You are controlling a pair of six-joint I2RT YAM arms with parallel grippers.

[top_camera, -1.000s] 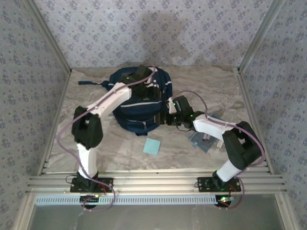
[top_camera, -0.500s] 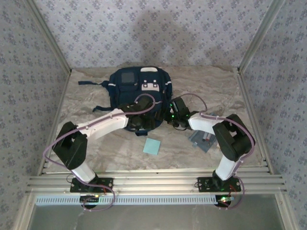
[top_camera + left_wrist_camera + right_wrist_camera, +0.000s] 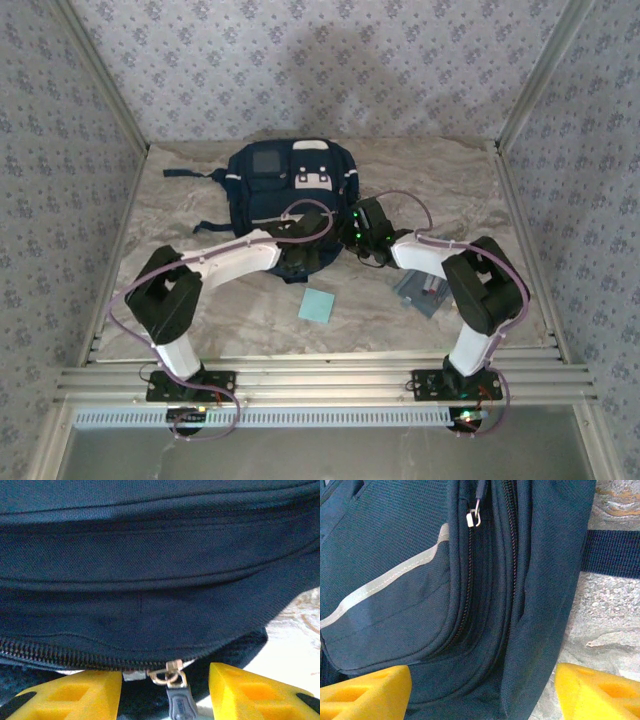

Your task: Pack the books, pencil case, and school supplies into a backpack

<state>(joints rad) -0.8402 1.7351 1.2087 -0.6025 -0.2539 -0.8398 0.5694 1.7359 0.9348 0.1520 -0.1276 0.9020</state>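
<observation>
The left gripper [image 3: 165, 692] stands spread, yellow fingers flanking the small metal zipper pull [image 3: 169, 672] at the near edge of the large navy-blue fabric backpack [image 3: 290, 175], which lies mid-way across the marbled table [image 3: 450, 190]. It should pinch the tab squarely, then draw along the teeth while the spread right gripper [image 3: 482, 692], straddling the bag's side, steadies it.

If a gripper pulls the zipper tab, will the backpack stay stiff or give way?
Probably floppy: the backpack is soft woven fabric, creased along its seams. It lies flat on the smooth table, so it may slide rather than resist a pull.
</observation>
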